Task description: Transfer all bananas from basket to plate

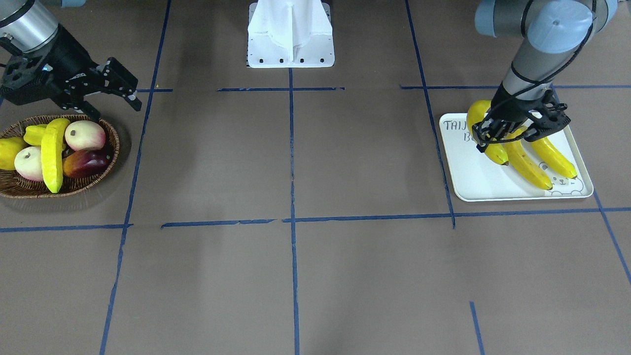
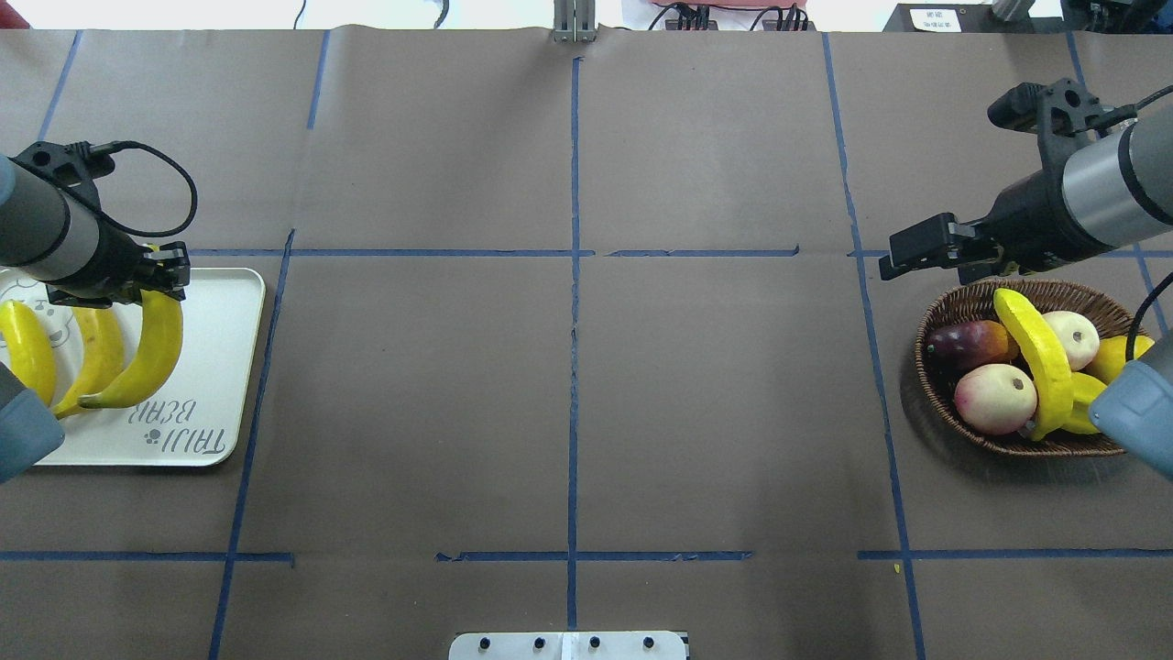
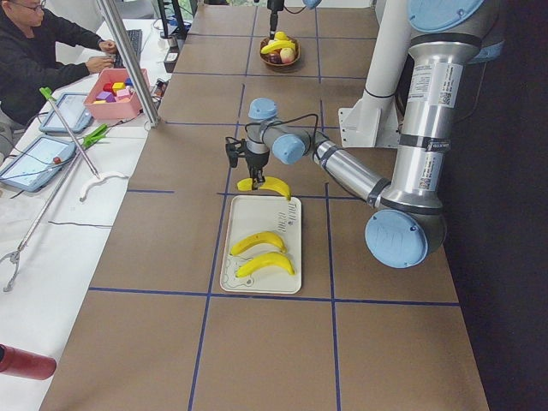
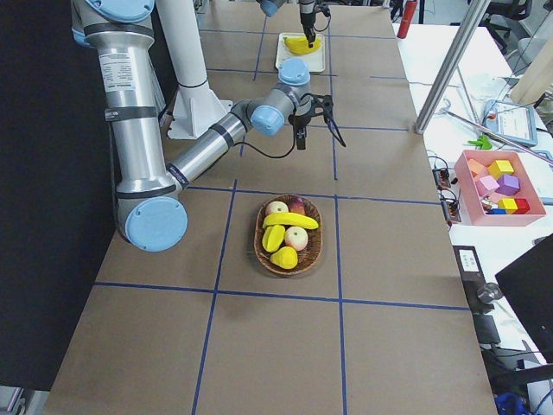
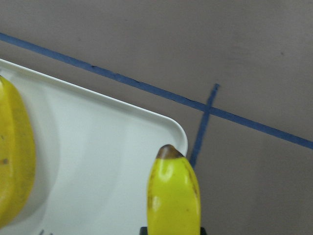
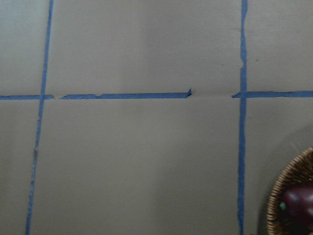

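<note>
My left gripper [image 2: 163, 275] is shut on one end of a banana [image 2: 151, 353] and holds it over the white plate [image 2: 215, 367]; in the left wrist view its dark tip [image 5: 169, 152] hangs above the plate corner [image 5: 161, 122]. Two more bananas [image 2: 27, 353] [image 2: 96, 353] lie on the plate. A fourth banana [image 1: 52, 153] lies across the other fruit in the wicker basket [image 1: 74, 188]. Raised beside the basket on its inner side, my right gripper [image 1: 116, 108] is open and holds nothing.
Peaches [image 1: 85, 134], a dark red fruit [image 1: 86, 162], a starfruit [image 1: 34, 134] and a round yellow fruit [image 1: 9, 152] share the basket. The robot's white base [image 1: 291, 34] stands at the middle of one table edge. A person [image 3: 43, 51] sits at a side table with a pink box [image 3: 116, 90].
</note>
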Controlling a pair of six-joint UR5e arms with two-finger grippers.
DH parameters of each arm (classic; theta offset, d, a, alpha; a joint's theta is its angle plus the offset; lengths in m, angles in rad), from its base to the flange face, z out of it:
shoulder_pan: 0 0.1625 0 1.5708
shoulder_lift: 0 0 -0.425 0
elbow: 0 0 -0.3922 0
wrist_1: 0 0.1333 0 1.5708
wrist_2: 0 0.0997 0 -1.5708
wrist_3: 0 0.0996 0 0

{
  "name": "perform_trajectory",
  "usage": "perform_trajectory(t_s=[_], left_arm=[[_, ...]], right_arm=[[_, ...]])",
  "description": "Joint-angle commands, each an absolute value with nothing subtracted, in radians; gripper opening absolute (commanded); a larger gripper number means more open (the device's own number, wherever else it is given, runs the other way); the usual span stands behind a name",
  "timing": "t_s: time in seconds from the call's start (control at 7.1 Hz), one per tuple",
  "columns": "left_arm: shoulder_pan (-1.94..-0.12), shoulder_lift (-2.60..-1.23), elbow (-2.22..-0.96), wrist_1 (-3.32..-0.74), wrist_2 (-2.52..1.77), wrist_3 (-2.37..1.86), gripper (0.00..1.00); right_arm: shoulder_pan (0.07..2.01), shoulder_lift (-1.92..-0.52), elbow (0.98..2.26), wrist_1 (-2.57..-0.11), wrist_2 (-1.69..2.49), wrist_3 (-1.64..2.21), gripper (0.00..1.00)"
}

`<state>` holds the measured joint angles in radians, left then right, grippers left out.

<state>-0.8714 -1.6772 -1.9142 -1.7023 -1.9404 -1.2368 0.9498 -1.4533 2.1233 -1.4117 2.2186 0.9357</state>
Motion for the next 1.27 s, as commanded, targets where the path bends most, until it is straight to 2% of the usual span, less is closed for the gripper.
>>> perform_trajectory(t_s=[0.0,0.14,0.42,0.85,0.99,1.13], left_arm=[[-0.867,-1.681,-1.824,-1.704,-1.85,-1.201,0.02],[-0.865,-1.683,-1.815,-1.707,-1.852,-1.19,0.99],[-0.864,-1.689,-1.81,-1.709,-1.852,-1.189,1.0],[-0.864,-1.709,-1.831,-1.709,-1.862,-1.196,1.0],[-0.864,-1.721,-1.832,-1.709,-1.862,-1.201,1.0],[-0.862,-1.726,-1.83,-1.709,-1.862,-1.203,1.0]], right_arm=[[0.962,-1.473,2.12,-1.457,2.215,0.885,1.0],[0.962,-1.491,2.121,-1.456,2.214,0.884,1.0],[0.96,-1.544,2.121,-1.457,2.162,0.85,1.0],[0.959,-1.725,2.121,-1.44,2.056,0.678,1.0],[0.956,-1.745,2.111,-1.442,2.045,0.686,0.99],[0.954,-1.735,2.039,-1.443,2.049,0.68,0.99]])
